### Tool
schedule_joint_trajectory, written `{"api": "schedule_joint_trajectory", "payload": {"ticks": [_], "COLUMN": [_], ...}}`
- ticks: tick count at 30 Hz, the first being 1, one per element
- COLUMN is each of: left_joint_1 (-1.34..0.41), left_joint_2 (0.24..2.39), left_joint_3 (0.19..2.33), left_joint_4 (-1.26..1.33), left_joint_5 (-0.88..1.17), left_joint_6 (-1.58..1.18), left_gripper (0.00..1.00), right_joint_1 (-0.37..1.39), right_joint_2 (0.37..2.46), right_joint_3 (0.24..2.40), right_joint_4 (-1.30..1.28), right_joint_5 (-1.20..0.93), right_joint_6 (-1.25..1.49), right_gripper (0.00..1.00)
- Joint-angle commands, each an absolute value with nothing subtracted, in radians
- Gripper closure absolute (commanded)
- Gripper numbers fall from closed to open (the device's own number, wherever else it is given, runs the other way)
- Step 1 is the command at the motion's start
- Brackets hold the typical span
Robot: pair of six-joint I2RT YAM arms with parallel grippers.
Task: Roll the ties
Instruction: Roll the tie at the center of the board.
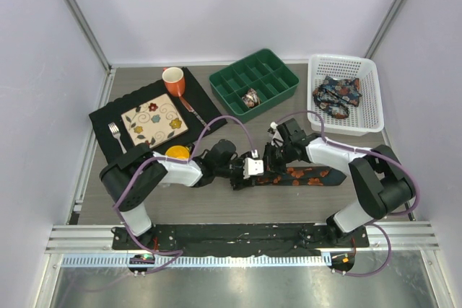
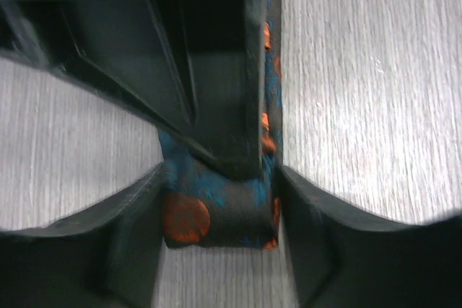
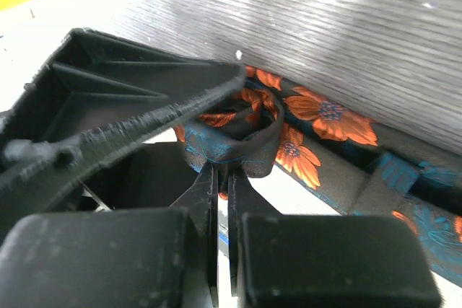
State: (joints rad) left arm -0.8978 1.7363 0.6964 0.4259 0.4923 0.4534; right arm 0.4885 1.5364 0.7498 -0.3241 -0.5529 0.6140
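While the overhead view takes in the whole surface [image 1: 289, 203], only the wrist cameras show the grips. At ten o'clock lies a black placemat [image 1: 108, 117] carrying a patterned tile [image 1: 154, 122], a fork [image 1: 115, 135] and an orange mug [image 1: 173, 81]. At the centre, the left gripper [image 2: 220, 239] has its jaws apart, one on each side of the folded end of the tie [image 1: 310, 176]. Its own camera shows the fingers just beside the fabric's edges, a detail lost from above. The right gripper [image 3: 221, 178] is closed, pinching that tie's curled end, with the loop just above its fingertips. The rest of the tie runs flat toward three o'clock. At twelve o'clock a green tray [image 1: 278, 77] holds one coiled tie [image 1: 250, 97]; at one o'clock a white basket [image 1: 368, 106] holds more ties [image 1: 336, 95]. Bare surface shows along the near edge at six o'clock — also between tie and basket.
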Motion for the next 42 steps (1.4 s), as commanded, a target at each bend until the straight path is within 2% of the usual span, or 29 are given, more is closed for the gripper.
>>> {"api": "schedule_joint_trajectory", "payload": {"ticks": [1, 2, 4, 9, 20, 25, 28, 29, 31, 32, 34, 35, 37, 38, 42], "left_joint_1": [-0.870, -0.862, -0.845, -0.850, -0.871, -0.891, -0.891, -0.893, -0.893, -0.893, -0.893, -0.891, -0.893, -0.894, -0.893], "left_joint_2": [1.698, 1.692, 1.680, 1.687, 1.779, 1.801, 1.813, 1.815, 1.815, 1.813, 1.801, 1.792, 1.776, 1.778, 1.787], "left_joint_3": [0.660, 0.664, 0.664, 0.683, 0.772, 0.814, 0.841, 0.844, 0.847, 0.850, 0.845, 0.835, 0.806, 0.799, 0.792], "left_joint_4": [0.362, 0.385, 0.414, 0.469, 0.500, 0.418, 0.330, 0.310, 0.257, 0.235, 0.181, 0.179, 0.179, 0.178, 0.178], "left_joint_5": [0.532, 0.569, 0.600, 0.672, 0.664, 0.664, 0.675, 0.683, 0.698, 0.695, 0.689, 0.686, 0.664, 0.649, 0.597], "left_joint_6": [0.425, 0.413, 0.397, 0.374, 0.480, 0.601, 0.640, 0.670, 0.681, 0.669, 0.658, 0.631, 0.605, 0.592, 0.487], "left_gripper": [0.29, 0.22, 0.16, 0.09, 0.09, 0.11, 0.19, 0.28, 0.40, 0.51, 0.58, 0.63, 0.65, 0.66, 0.67], "right_joint_1": [0.442, 0.428, 0.388, 0.368, 0.357, 0.359, 0.357, 0.357, 0.357, 0.357, 0.357, 0.357, 0.357, 0.357, 0.357], "right_joint_2": [1.565, 1.568, 1.575, 1.621, 1.715, 1.738, 1.740, 1.740, 1.729, 1.718, 1.660, 1.634, 1.541, 1.511, 1.399], "right_joint_3": [0.698, 0.675, 0.658, 0.672, 0.701, 0.722, 0.739, 0.752, 0.768, 0.785, 0.799, 0.810, 0.816, 0.816, 0.805], "right_joint_4": [-0.396, -0.402, -0.411, -0.465, -0.506, -0.528, -0.535, -0.540, -0.546, -0.552, -0.552, -0.560, -0.560, -0.557, -0.531], "right_joint_5": [-0.397, -0.400, -0.408, -0.385, -0.365, -0.371, -0.382, -0.387, -0.400, -0.411, -0.423, -0.431, -0.436, -0.436, -0.478], "right_joint_6": [0.557, 0.555, 0.552, 0.548, 0.496, 0.457, 0.448, 0.442, 0.434, 0.427, 0.425, 0.426, 0.431, 0.433, 0.449], "right_gripper": [0.99, 0.99, 0.99, 0.99, 0.99, 0.99, 0.99, 0.99, 0.99, 0.99, 0.97, 0.89, 0.75, 0.62, 0.49]}}
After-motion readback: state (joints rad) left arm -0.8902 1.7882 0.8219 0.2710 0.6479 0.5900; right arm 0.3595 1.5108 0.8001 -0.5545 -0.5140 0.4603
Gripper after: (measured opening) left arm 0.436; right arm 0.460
